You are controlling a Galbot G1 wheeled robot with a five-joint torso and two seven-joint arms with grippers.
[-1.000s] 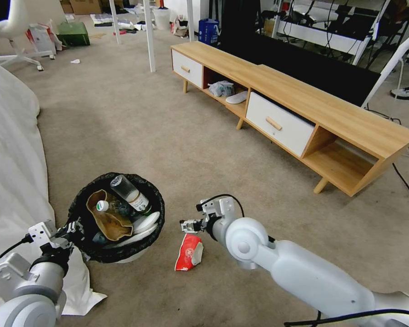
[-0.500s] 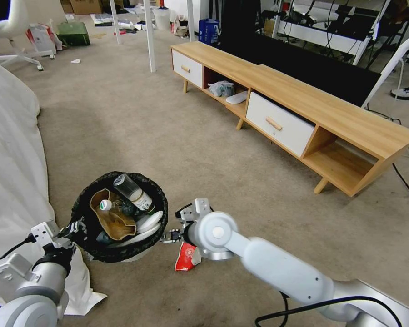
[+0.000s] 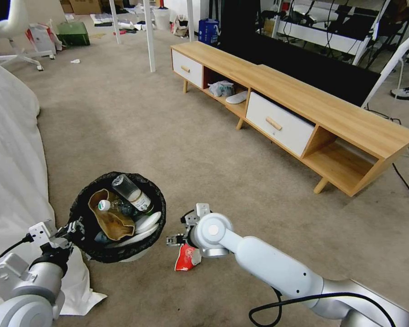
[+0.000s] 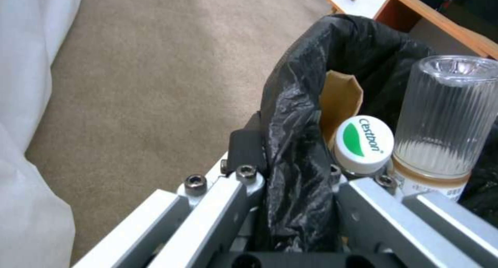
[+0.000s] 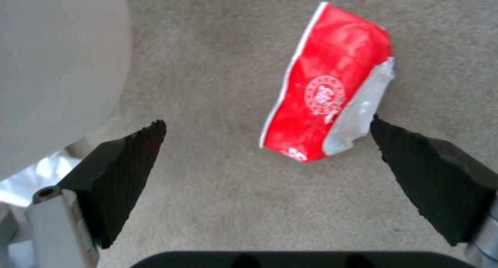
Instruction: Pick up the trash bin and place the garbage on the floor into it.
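Bin point(image 3: 143, 247): one, round, pale body, crinkled black liner folded over rim; on carpet point(image 3: 136, 122) beside white sheet point(image 3: 9, 150).
Bin contents: one brown paper bag point(image 3: 110, 219), two clear bottles point(image 3: 132, 193), white round discs.
Packet point(image 5: 327, 116): one, red-white, glossy, crumpled; flat on carpet just beside bin.
Left gripper point(image 4: 295, 159): clamped on liner at rim.
Right gripper point(image 5: 267, 143): spread wide above packet, black pads, nothing held.

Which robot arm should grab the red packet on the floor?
The right. Its open claw hangs just over the packet on the floor, while the left claw is busy pinching the bin rim.
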